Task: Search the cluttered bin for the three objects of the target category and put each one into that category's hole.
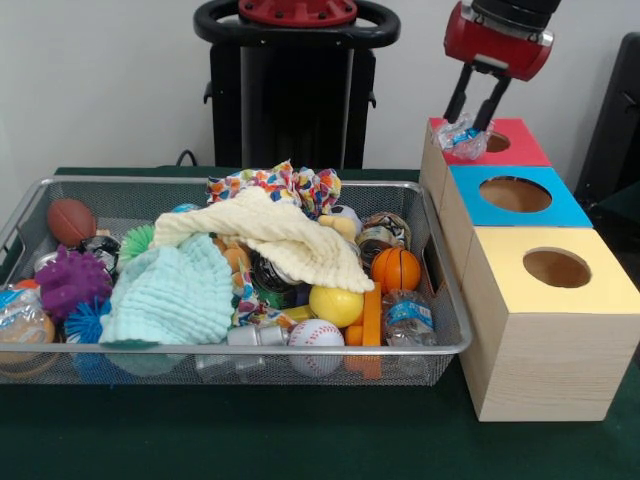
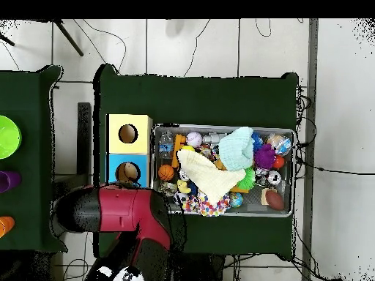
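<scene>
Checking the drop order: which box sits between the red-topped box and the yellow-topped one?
The blue-topped box, hole empty, touches both in the front view.

Silver wire-mesh bin [image 1: 445, 345]; crinkly clear plastic bottle [image 1: 408, 318]; wood-grain boxes [image 1: 540, 375].

Arm casing [image 2: 110, 208]: glossy red shell, black joints
Wrist [image 1: 497, 35]: rounded red housing, silver band, black top
End effector [image 1: 478, 100]: two slim black fingers
Pedestal [image 1: 296, 95]: black column, red cap, black ring
</scene>
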{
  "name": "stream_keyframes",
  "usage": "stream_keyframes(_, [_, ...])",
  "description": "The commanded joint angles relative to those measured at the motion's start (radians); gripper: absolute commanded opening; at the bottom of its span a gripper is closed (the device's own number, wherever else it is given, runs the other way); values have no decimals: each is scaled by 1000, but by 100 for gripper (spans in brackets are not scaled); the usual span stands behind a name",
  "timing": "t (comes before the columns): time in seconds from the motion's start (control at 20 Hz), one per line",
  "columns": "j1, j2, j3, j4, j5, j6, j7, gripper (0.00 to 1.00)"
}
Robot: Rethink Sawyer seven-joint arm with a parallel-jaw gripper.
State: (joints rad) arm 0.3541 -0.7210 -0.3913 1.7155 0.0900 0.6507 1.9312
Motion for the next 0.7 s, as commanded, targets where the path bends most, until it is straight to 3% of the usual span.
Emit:
stream_keyframes(0.05, [-2, 24, 21, -9, 17, 96, 212, 100])
stream_keyframes(0.7, [-11, 19, 24, -11, 31, 129, 217, 100])
